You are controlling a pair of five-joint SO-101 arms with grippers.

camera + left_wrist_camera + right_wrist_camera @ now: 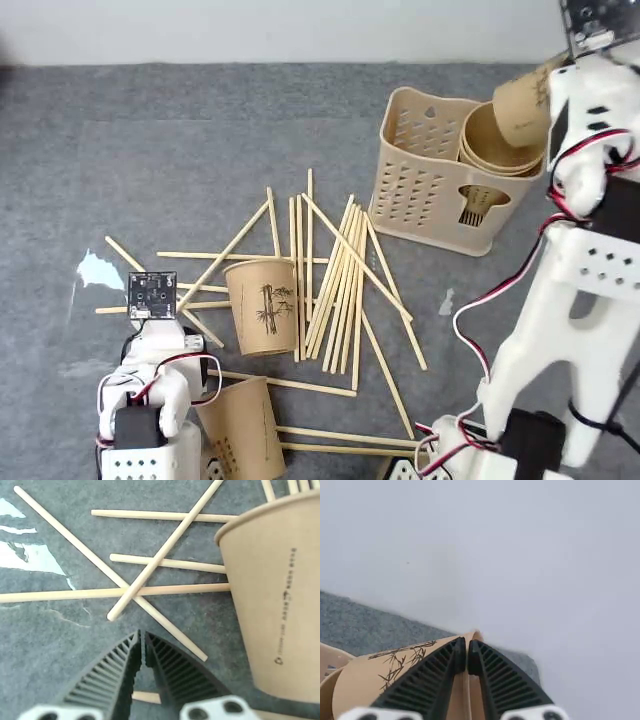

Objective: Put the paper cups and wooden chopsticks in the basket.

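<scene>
Here grey carpet [200, 120] meets white wall [250, 30]; left pincer [142, 636] together, right pincer [466, 645] pinching a paper cup [375, 680].

The grey worktop [120, 150] holds a beige basket [420, 190], many scattered wooden chopsticks [340, 290], two paper cups [262, 305] lying down, and a shiny patch [98, 270], maybe tape.

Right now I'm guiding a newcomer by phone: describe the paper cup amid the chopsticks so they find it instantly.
Find the beige basket at the table's far right, then the chopsticks strewn beside it. The paper cup sits mid-pile with sticks along both sides. Its dark bamboo drawing faces up, unlike the second cup beside the left arm; the held cup hangs over the basket.
</scene>
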